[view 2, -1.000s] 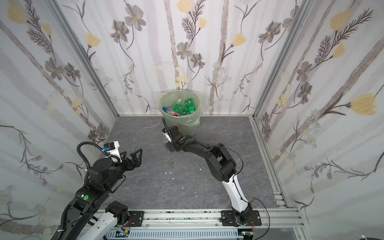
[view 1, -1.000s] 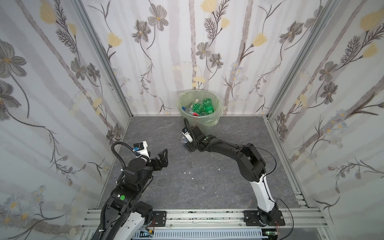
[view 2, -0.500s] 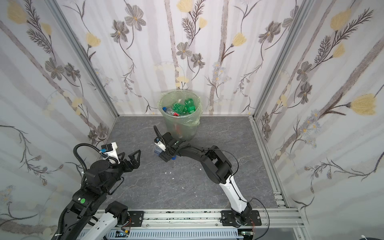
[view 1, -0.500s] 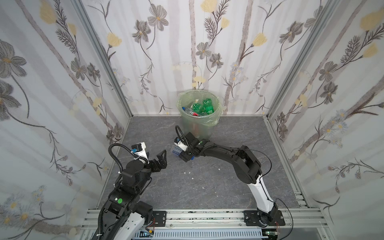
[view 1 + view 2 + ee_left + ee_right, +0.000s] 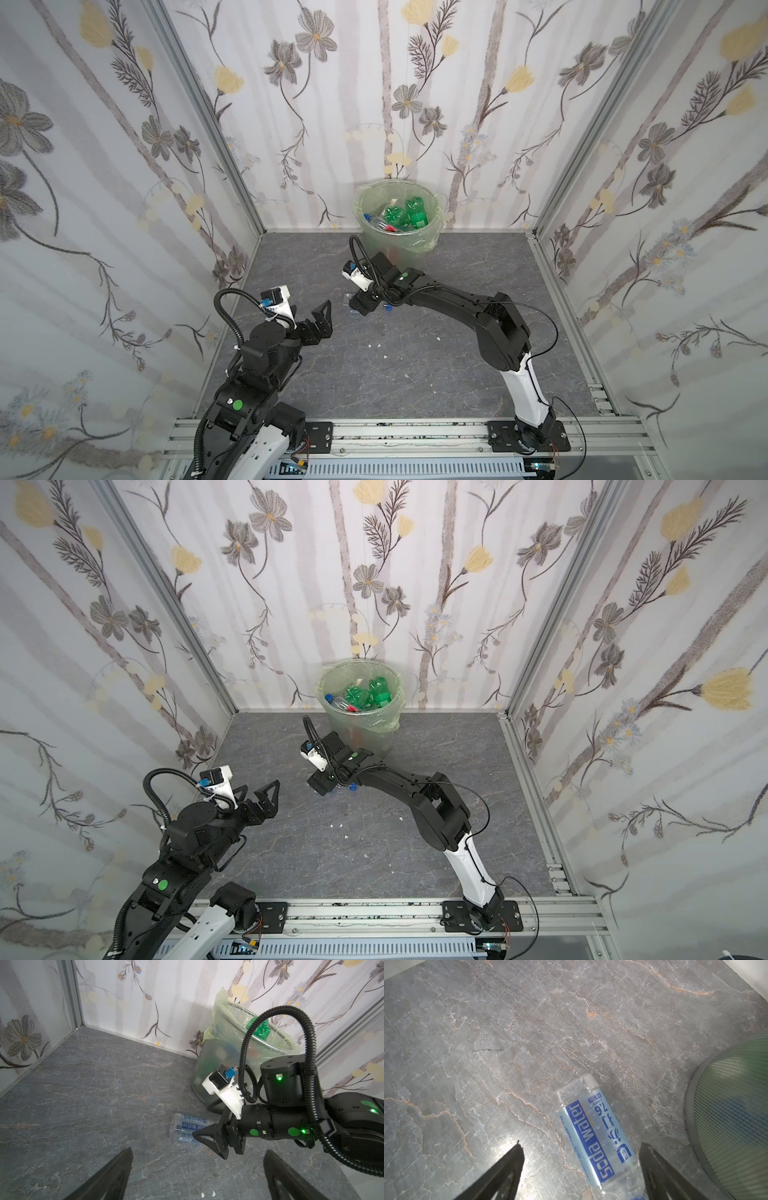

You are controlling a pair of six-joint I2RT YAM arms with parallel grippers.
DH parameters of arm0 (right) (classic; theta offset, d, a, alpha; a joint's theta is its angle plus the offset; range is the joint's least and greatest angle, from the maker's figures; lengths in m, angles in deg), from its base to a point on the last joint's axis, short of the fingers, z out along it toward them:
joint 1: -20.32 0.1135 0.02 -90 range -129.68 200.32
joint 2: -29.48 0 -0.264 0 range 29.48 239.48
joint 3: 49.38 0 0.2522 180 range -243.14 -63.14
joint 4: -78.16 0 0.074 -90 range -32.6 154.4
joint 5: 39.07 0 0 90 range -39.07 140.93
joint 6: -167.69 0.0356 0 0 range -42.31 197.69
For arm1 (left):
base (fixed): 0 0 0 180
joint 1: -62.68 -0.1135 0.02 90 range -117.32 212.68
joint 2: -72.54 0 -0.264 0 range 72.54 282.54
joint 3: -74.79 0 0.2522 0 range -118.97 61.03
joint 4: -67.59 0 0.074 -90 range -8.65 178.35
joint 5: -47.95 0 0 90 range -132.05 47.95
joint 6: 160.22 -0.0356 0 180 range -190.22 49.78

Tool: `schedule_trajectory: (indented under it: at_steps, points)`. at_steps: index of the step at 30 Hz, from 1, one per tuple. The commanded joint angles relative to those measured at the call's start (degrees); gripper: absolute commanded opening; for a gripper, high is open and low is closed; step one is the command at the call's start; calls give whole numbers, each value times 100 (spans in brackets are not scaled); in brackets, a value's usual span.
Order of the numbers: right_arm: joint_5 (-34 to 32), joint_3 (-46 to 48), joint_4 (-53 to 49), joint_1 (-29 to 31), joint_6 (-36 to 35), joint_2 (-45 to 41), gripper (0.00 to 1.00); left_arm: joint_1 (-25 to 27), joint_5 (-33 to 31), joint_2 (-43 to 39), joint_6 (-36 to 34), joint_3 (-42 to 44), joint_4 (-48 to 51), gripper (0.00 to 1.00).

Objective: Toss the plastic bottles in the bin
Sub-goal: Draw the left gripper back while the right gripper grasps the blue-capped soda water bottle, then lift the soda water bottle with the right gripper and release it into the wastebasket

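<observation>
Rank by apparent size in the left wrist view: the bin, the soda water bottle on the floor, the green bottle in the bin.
1. bin, by far.
2. soda water bottle.
3. green bottle; only part of it shows and it sits farther off, so its real size is unsure.

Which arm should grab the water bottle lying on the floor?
The right arm. Its open hand is right over the water bottle, which lies on the floor beside the bin. The left hand is open too, but farther from the bottle.
</observation>
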Motion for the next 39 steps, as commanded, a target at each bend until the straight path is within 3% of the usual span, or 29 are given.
schedule_trajectory:
  at_steps: [1,12,22,28,34,39]
  points:
    - [50,-229,38,8,-79,287,88,-2,-64,-34,-57,-53,32,100]
    - [54,-550,-72,-78,-442,874,86,-4,-68,-157,-24,-60,59,100]
    - [145,-243,-7,-45,-148,774,69,-3,-76,-131,-33,-7,52,100]
    - [179,-137,24,-1,-68,767,70,-4,-63,-113,-16,54,43,100]
    - [152,312,391,8,141,317,56,-4,-104,-122,-7,81,35,100]
    - [229,1317,1107,8,496,-675,47,-3,-208,-136,-16,133,35,100]
